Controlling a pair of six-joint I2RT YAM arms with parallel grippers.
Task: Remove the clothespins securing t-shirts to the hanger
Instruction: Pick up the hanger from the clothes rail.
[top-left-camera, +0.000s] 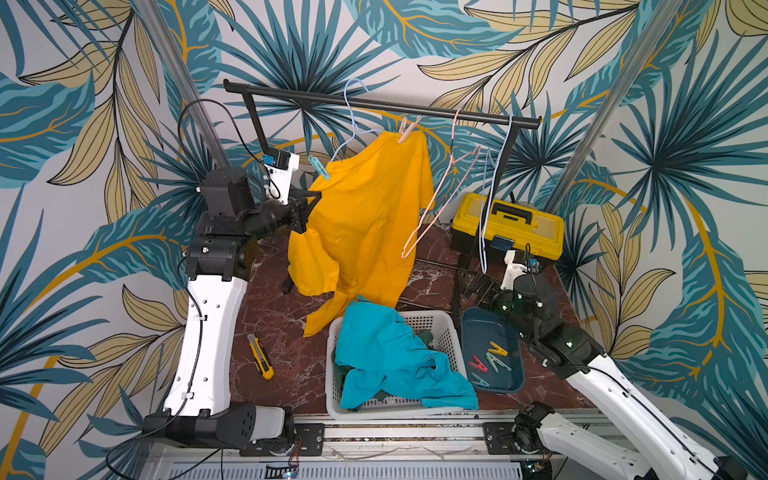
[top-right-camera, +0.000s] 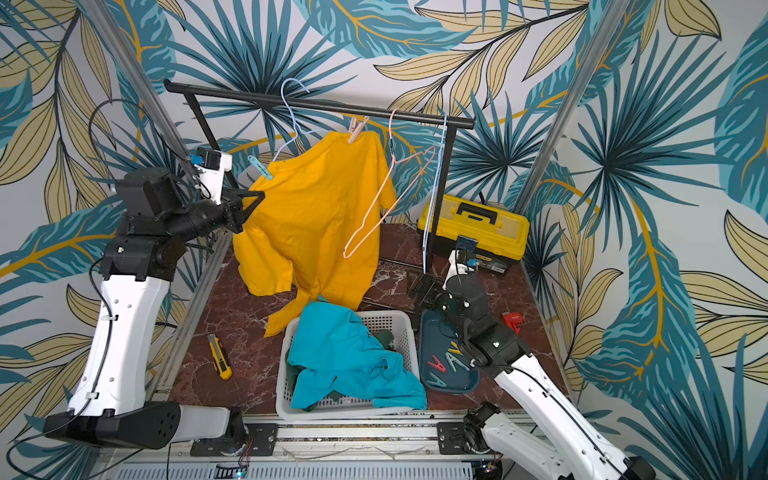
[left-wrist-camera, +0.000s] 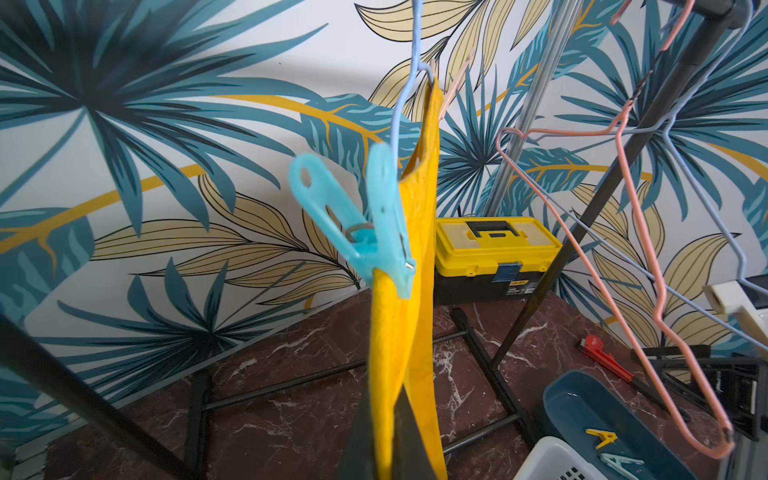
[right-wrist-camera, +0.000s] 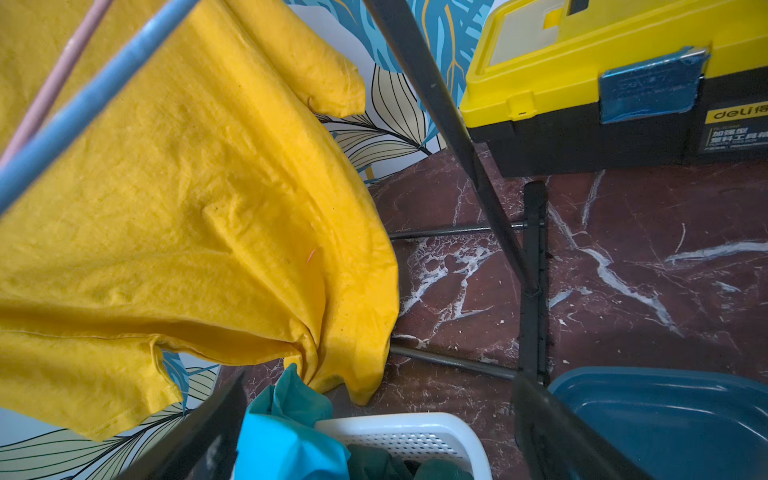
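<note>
I've got the left gripper (top-left-camera: 311, 203) pinched shut on the yellow t-shirt (top-left-camera: 365, 216) at centre left, probably to tauten the cloth under the teal clothespin (top-left-camera: 319, 167) on the blue hanger (top-left-camera: 353, 120), while the right gripper (top-left-camera: 478, 286) hovers, jaws apart, above the tray (top-left-camera: 478, 332) at lower right.

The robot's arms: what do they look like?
The left arm and right arm have white shells dotted with small holes, chunky black joints and thin black cables. The left gripper and right gripper are black, with wedge-shaped fingers.
</note>
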